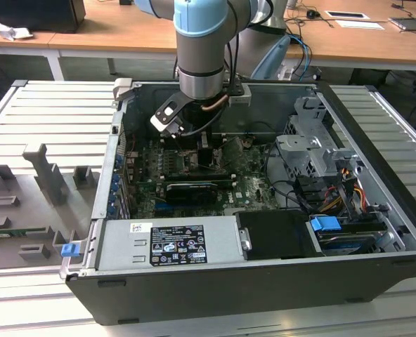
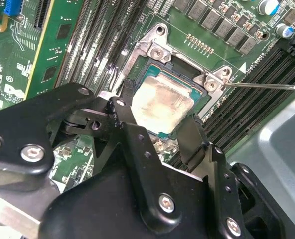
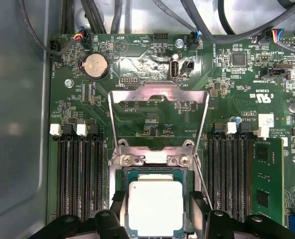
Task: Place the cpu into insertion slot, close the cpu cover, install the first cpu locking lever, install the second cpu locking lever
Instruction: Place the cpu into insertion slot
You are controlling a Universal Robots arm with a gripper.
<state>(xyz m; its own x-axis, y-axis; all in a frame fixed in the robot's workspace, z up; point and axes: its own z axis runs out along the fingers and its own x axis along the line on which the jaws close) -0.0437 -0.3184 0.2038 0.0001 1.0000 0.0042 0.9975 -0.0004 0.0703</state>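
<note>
The cpu [image 3: 155, 206] [image 2: 162, 104], a pale silver square chip, lies flat within the insertion slot, whose silvery rim [image 3: 155, 159] [image 2: 157, 50] sits on the green board. My gripper [image 3: 156, 199] [image 2: 157, 119] straddles the chip, and its black fingers [image 3: 118, 204] [image 2: 190, 137] stand open beside two opposite edges. The cpu cover [image 3: 157, 92], a thin metal frame, is swung open away from the socket. A thin wire locking lever [image 2: 267, 85] [image 3: 201, 179] stands loose beside the socket. In the exterior view my gripper [image 1: 194, 144] reaches down into the open computer case.
Black memory slots [image 3: 77, 174] flank the socket, with one green memory module [image 3: 267, 174] installed. A coin battery [image 3: 96, 65] and cables lie beyond the cover. The case holds a power supply [image 1: 169, 242], a grey drive cage [image 1: 310, 151] and a black card [image 1: 190, 189].
</note>
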